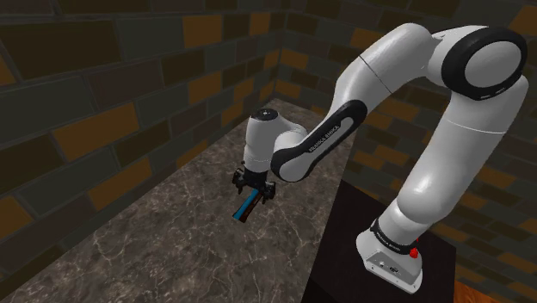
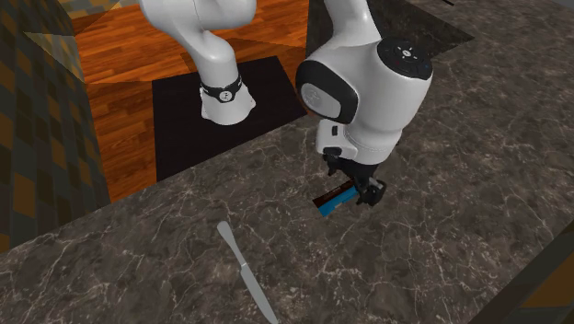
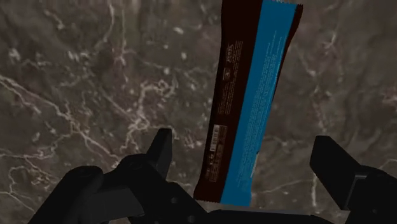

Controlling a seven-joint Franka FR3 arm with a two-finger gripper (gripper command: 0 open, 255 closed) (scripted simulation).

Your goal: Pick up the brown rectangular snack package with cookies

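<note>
Between spread fingers (image 3: 162, 153) of the hand (image 3: 242, 140), snack package (image 3: 248, 95), gaps beside both edges.

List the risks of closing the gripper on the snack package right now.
The package lies slanted between the open fingers of the gripper, touching neither; closing may twist it instead of clamping it. It looks thin and flat on the veined counter, so fingers stopping too high may slide over it.
</note>
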